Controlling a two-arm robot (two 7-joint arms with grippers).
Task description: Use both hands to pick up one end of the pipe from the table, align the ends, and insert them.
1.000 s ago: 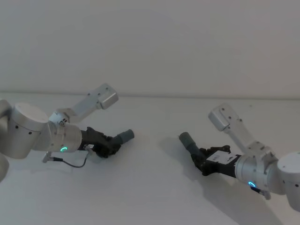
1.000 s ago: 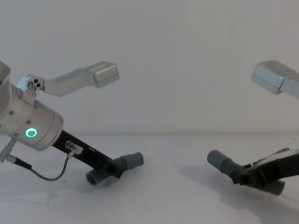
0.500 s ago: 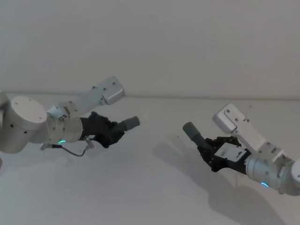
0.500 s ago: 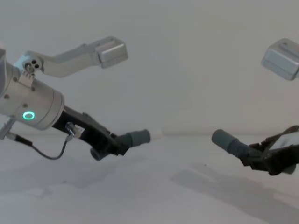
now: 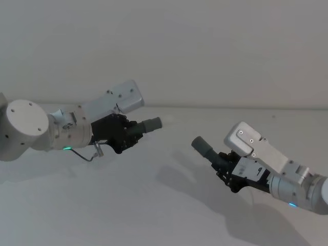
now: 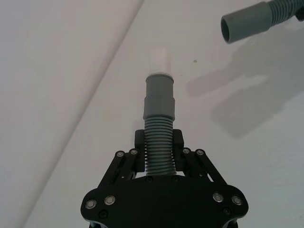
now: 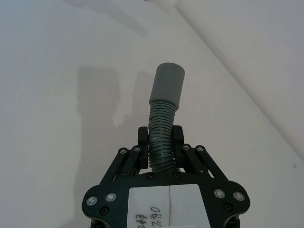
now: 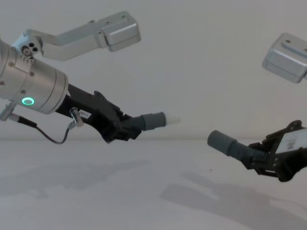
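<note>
Left gripper (image 5: 129,135), left hose piece (image 5: 149,124): risen clear of the table (image 5: 128,215), carried right. Right gripper (image 5: 223,163), right hose piece (image 5: 203,147): lifted too, cuff edged left. Cuffs nearer each other, not touching.

Dark grey ribbed pipe (image 6: 158,147), plain white table (image 5: 128,205)

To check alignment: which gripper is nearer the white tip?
Left. The left gripper holds the hose bearing the white tip; the right gripper holds the other hose, across a gap.
</note>
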